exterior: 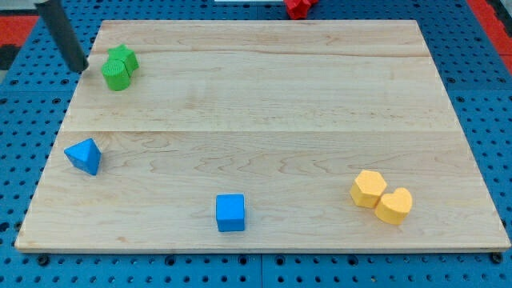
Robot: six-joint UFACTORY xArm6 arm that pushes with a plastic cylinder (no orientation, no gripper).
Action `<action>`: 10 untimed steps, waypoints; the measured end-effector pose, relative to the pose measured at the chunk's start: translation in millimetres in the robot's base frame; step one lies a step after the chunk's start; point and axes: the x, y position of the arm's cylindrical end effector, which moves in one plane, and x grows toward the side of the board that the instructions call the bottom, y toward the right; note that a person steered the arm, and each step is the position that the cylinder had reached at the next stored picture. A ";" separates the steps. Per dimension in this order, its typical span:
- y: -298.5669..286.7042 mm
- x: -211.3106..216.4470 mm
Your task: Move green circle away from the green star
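The green circle (116,76) sits near the board's top left corner, touching the green star (124,58), which lies just above and right of it. My tip (81,69) is at the board's left edge, a short way left of the green circle and not touching it. The dark rod rises from it toward the view's top left.
A blue triangle (84,155) lies at the left edge. A blue cube (230,212) is at bottom centre. A yellow hexagon (368,189) and a yellow heart (394,206) touch at the bottom right. A red block (298,7) sits off the wooden board (264,112) at top.
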 end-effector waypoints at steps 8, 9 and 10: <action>40.5 68.9; 94.4 76.0; 171.2 100.7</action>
